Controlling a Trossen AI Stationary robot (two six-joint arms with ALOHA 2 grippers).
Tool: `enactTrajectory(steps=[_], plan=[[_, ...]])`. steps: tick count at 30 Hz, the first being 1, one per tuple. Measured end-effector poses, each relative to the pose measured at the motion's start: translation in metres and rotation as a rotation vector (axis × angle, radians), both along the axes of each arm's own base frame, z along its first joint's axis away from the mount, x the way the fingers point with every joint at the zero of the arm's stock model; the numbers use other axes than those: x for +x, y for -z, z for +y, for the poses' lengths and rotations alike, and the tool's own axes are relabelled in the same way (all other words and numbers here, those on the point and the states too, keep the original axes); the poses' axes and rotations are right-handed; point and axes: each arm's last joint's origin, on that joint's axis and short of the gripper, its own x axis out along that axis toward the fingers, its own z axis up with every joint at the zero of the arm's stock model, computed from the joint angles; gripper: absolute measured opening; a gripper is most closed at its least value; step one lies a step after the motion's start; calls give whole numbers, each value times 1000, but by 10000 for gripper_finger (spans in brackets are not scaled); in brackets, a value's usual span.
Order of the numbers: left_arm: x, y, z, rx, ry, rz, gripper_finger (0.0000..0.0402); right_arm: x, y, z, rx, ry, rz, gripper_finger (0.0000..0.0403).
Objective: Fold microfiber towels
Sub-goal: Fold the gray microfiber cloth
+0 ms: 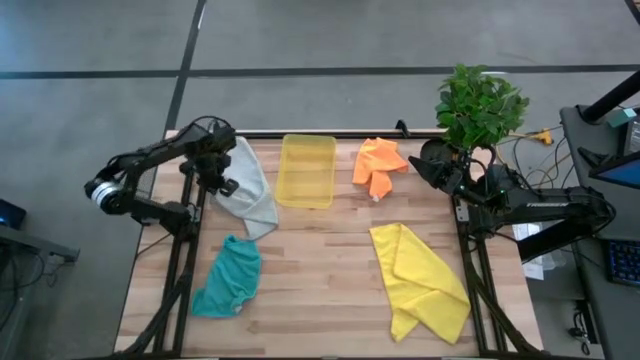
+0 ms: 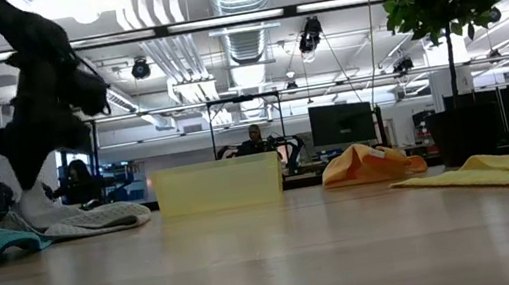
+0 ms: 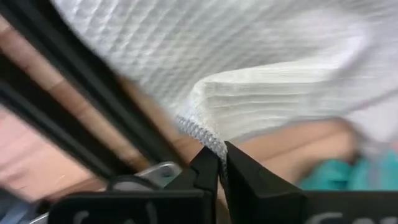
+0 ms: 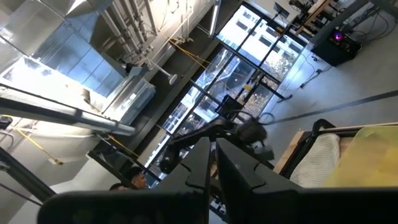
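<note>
Now | left gripper [image 3: 221, 163]: clamped on light grey towel [image 1: 252, 185] edge | readable writing: cannot tell

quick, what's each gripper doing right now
Left gripper: shut on the edge of the grey towel at the table's back left.
Right gripper: shut, holding nothing, raised above the table's back right.

Left gripper [image 3: 221, 163] fingers pinched shut on corner edge of light grey towel [image 3: 261, 74]; teal towel [image 3: 348, 175] and wooden table [image 3: 292, 149] beyond.
</note>
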Motion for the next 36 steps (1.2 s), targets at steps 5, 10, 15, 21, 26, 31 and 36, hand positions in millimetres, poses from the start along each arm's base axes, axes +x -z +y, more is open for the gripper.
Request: enactTrajectory(steps=[5, 10, 15, 21, 26, 31, 36], plan=[[-7, -25, -17, 38, -82, -207, 0, 5, 0, 0, -3, -13, 19, 22], [-19, -47, -37, 102, -182, -371, 0, 25, -14, 4, -109, -128, 69, 22], [-31, -66, -55, 194, -312, -557, 0, 63, -33, 3, -290, -132, 170, 22], [-39, -90, -66, 333, -492, -810, 0, 129, -42, 0, -463, -104, 316, 22], [-42, -98, -70, 393, -595, -955, 0, 196, -37, -3, -543, -105, 408, 25], [-42, -90, -70, 387, -641, -998, 0, 265, -34, -5, -653, -126, 450, 63], [-38, -83, -64, 389, -681, -1062, 0, 325, -25, -8, -705, -128, 570, 129]])
